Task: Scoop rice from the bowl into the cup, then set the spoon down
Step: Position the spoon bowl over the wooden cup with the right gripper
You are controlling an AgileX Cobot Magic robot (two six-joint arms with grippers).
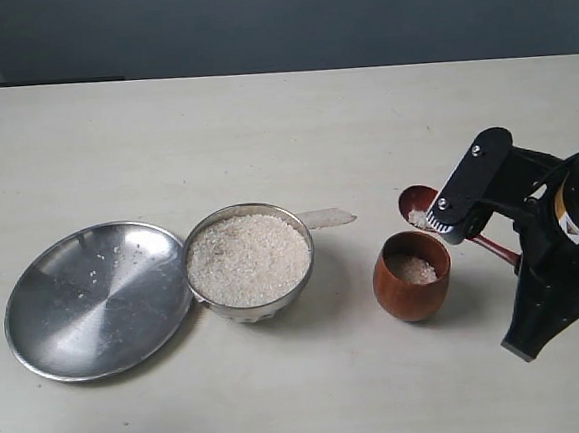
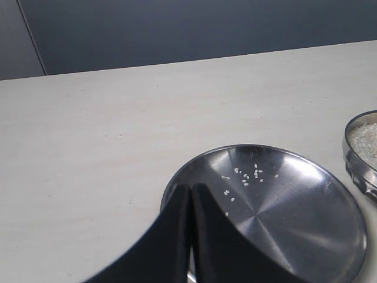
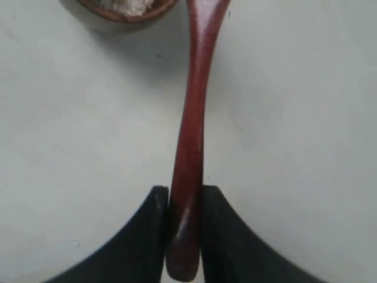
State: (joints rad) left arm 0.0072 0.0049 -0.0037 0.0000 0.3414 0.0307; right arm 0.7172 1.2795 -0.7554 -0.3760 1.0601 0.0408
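Your right gripper (image 3: 184, 203) is clamped on the far end of the spoon (image 3: 193, 118) handle, likely to stay clear of the cup (image 1: 413, 292) (rice (image 1: 412, 269) already inside). The spoon head sits just beside the cup. Left gripper (image 2: 189, 203) is held closed and empty short of the plate (image 2: 306, 236).

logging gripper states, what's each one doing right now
Left gripper: closed, holding nothing.
Right gripper: closed on the handle of the wooden spoon.
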